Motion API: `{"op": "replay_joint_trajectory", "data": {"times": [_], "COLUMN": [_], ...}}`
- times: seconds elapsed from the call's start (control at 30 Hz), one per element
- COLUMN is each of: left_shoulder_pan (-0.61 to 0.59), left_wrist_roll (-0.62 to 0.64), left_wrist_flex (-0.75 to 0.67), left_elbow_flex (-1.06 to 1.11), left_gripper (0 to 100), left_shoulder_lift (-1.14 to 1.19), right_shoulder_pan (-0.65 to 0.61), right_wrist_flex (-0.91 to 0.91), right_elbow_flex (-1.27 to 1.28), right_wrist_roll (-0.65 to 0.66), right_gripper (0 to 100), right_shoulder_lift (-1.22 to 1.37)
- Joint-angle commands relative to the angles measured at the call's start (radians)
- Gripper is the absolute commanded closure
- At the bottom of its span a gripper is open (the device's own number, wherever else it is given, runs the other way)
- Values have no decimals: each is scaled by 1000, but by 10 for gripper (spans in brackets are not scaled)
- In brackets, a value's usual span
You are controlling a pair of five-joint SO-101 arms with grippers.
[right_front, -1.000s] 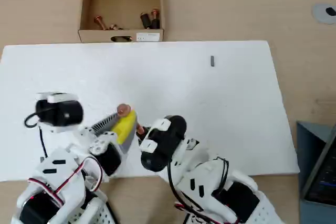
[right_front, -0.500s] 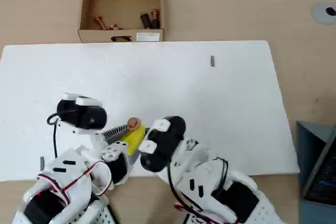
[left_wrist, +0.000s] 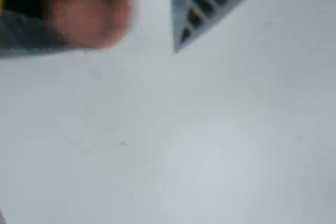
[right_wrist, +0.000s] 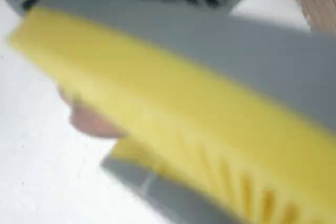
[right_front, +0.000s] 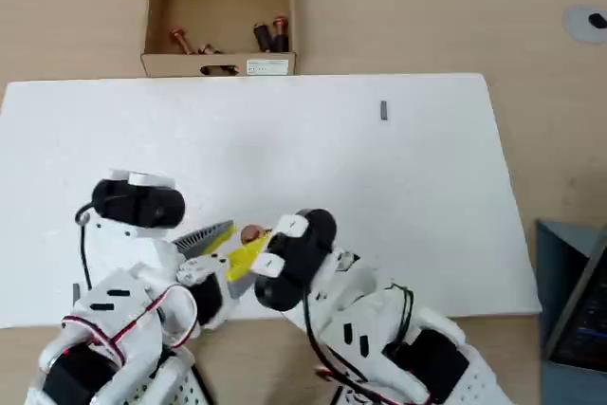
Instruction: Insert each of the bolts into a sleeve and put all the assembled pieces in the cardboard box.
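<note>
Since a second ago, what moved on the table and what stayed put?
The left claw slid sideways toward the right arm and back toward the robot's edge of the table. The copper bolt went along with it and ended beside the right arm. The right arm, the cardboard box with its pieces and the small grey piece on the white sheet stayed put.
</note>
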Motion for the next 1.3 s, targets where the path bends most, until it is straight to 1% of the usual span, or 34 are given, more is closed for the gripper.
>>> {"op": "replay_joint_trajectory", "data": {"times": [0.0,0.17,0.23,0.3,0.43,0.5,0.57,0.67,0.8,0.9,1.0,1.13,1.27], "left_shoulder_pan": [-20,-34,-77,-126,-269,-351,-433,-551,-663,-697,-718,-709,-707], "left_wrist_roll": [-5,-5,-5,-35,-130,-175,-218,-281,-301,-301,-301,-302,-313], "left_wrist_flex": [3,3,3,2,-20,-26,-26,-26,-29,-46,-123,-227,-302], "left_elbow_flex": [-86,-155,-176,-183,-183,-173,-138,-51,101,207,305,414,508], "left_gripper": [750,750,751,777,928,1000,985,998,998,998,998,998,998], "left_shoulder_lift": [-4,-4,-4,-4,-4,-4,-4,-5,-5,-5,-5,-5,-5], "right_shoulder_pan": [-5,-5,-5,-4,-1,30,79,162,262,349,423,444,444], "right_wrist_flex": [-31,-28,-29,-29,-28,-31,-31,-31,-31,-40,-66,-66,-68], "right_elbow_flex": [-4,-2,2,2,2,2,2,1,-4,-10,-42,-93,-199], "right_wrist_roll": [3,0,0,0,0,-2,-2,-2,-2,-3,-28,-37,-38], "right_gripper": [989,989,989,989,989,989,989,989,989,989,989,990,990], "right_shoulder_lift": [-18,-18,-18,-18,-18,-18,-18,-18,-18,-18,-8,35,168]}}
